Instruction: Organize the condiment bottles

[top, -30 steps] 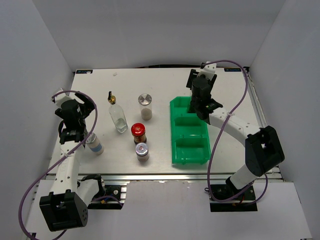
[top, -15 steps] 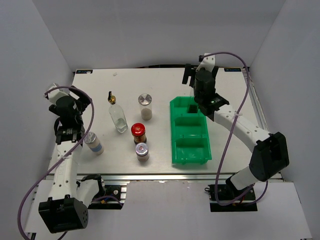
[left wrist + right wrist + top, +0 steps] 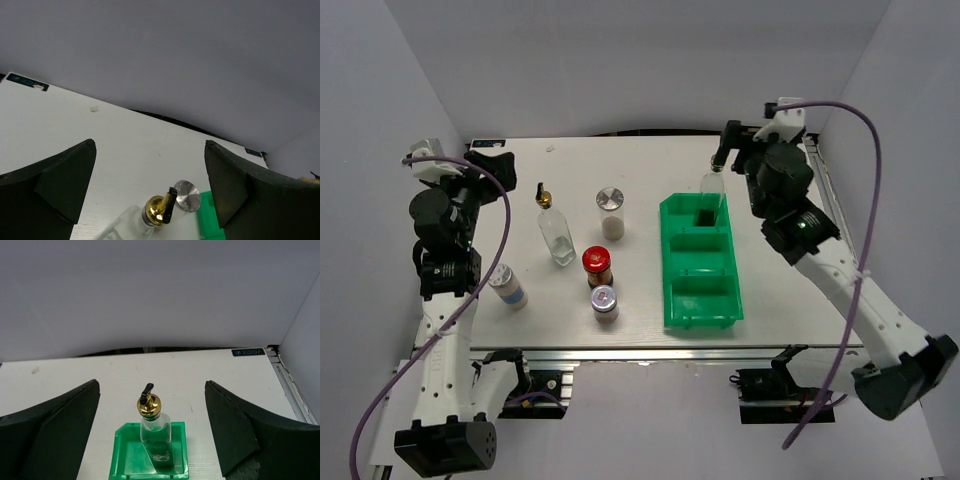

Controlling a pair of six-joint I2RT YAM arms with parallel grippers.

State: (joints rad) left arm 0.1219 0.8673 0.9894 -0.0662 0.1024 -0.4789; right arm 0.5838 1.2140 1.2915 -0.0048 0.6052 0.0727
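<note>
My right pincer (image 3: 151, 390) is now wide and lifted clear of the bin (image 3: 668, 270); my left pincer (image 3: 150, 150), wide too, sits about as high. Two tall bottles (image 3: 557, 238) (image 3: 156, 432), three silver jars (image 3: 610, 205) (image 3: 605, 300) (image 3: 507, 287), one red jar (image 3: 597, 265).

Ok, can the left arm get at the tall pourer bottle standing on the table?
Probably yes. The left gripper is open and empty, the pourer bottle shows between its fingers, and nothing stands between them. The red-capped jar stands apart to the bottle's right.
</note>
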